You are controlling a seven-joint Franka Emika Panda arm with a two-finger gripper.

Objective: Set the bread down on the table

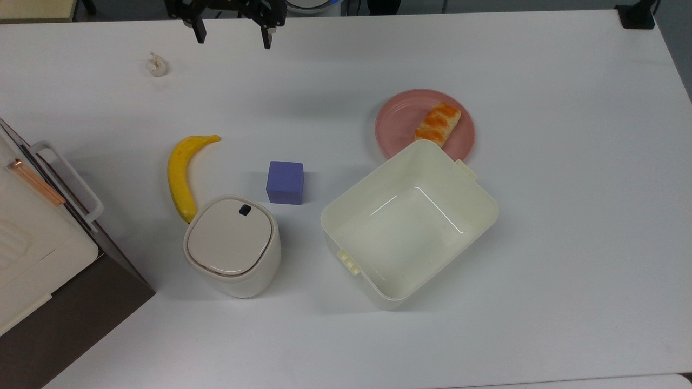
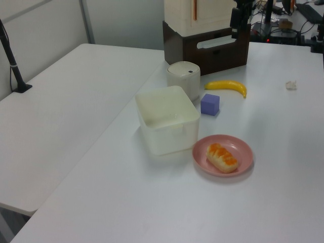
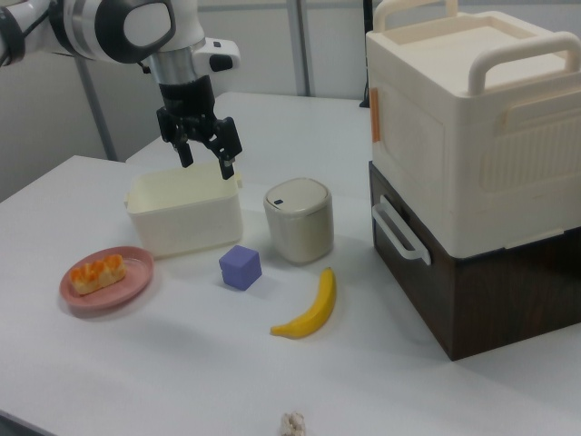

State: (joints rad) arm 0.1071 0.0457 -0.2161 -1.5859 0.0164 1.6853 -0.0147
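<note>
Resting on the pink plate (image 1: 397,124), the bread (image 1: 438,124) sits untouched while the gripper (image 1: 233,33) hangs released above the table (image 1: 567,216).

Non-task clutter: pink plate (image 1: 397,125) sits just beside the open cream tub (image 1: 409,221), its rim tucked behind the tub's corner in the top view. Purple cube (image 1: 285,182) stands between the tub and a lidded white canister (image 1: 232,246). Banana (image 1: 181,175) curves beside the canister, one end close to it. Small crumpled white scrap (image 1: 157,65) lies well apart. Cream carrier box (image 3: 477,118) stacked on a dark brown box (image 3: 495,291).
</note>
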